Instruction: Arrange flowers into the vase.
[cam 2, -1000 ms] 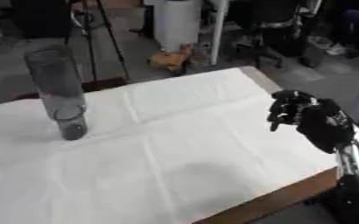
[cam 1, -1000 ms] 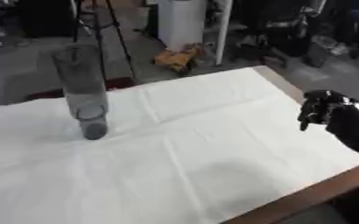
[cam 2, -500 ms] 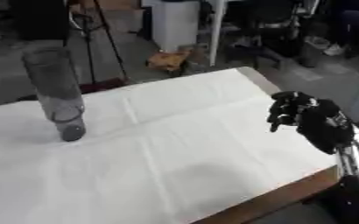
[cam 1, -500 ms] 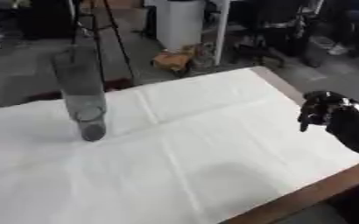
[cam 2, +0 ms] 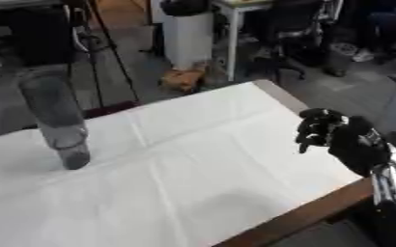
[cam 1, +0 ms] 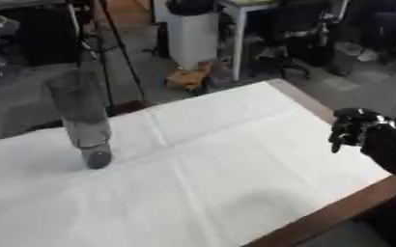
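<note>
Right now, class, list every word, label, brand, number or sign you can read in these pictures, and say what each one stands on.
None: no readable text shows anywhere.
The tall clear glass vase carries no label.
The white cloth on the table is plain.
The black right robot hand shows no marking.
The white cylindrical bin on the floor behind shows no lettering.

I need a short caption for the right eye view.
Right robot hand, fingers curled, hovers over the white-covered table; empty vase stands far left.
</note>
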You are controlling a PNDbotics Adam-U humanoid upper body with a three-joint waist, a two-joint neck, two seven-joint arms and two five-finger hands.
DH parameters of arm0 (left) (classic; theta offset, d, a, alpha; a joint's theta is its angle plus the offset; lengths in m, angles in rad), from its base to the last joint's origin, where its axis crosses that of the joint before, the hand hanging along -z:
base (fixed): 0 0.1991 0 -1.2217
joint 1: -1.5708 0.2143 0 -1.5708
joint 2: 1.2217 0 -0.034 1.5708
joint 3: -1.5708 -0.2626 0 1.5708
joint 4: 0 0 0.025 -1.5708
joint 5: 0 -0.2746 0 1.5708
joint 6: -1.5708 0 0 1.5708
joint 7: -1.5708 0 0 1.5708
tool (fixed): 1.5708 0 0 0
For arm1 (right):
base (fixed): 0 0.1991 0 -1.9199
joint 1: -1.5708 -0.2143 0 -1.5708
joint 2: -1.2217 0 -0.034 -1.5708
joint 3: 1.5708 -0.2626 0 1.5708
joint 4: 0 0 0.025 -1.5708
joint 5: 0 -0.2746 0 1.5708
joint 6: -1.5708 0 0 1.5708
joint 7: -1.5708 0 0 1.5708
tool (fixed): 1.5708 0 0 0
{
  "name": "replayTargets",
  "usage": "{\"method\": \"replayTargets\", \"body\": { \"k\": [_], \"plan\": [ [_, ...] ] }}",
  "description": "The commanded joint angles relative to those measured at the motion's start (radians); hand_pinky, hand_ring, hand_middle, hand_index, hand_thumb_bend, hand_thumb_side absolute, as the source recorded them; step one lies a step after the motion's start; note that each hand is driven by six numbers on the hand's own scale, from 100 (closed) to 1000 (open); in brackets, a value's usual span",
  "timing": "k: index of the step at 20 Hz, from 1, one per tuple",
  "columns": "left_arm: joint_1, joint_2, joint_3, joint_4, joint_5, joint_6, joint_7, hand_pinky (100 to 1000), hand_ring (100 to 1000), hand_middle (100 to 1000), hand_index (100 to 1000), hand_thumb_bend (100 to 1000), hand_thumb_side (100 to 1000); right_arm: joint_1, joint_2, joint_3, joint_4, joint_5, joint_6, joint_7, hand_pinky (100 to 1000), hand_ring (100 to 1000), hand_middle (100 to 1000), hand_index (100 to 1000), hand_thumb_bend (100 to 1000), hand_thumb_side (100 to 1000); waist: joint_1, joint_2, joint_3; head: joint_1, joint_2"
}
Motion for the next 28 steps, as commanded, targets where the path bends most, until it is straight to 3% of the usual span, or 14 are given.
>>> {"method": "replayTargets", "body": {
  "k": [1,12,24,28],
  "plan": [
    [-0.029,0.041,-0.007,0.012,0.052,0.011,-0.025,100,100,100,128,100,264,-0.008,-0.014,-0.008,-0.033,0.005,0.015,-0.001,509,601,594,798,826,708,0.012,-0.029,-0.005,0.002,-0.014],
    [-0.033,0.05,-0.055,0.027,0.221,-0.003,-0.036,100,100,100,127,100,266,-0.008,-0.015,-0.008,-0.034,0.008,0.019,-0.001,509,600,593,798,825,710,0.016,-0.023,-0.018,0.0,-0.013],
    [-0.03,0.052,-0.073,0.03,0.236,0.008,-0.041,100,100,100,126,100,266,-0.008,-0.018,-0.008,-0.03,0.009,0.014,-0.001,508,600,593,798,824,712,0.017,-0.018,-0.015,-0.006,-0.011],
    [-0.025,0.056,-0.077,0.033,0.222,0.02,-0.045,100,100,100,126,100,266,-0.007,-0.02,-0.008,-0.029,0.01,0.013,-0.001,508,600,592,798,824,712,0.019,-0.016,-0.012,0.025,-0.014]
  ]
}}
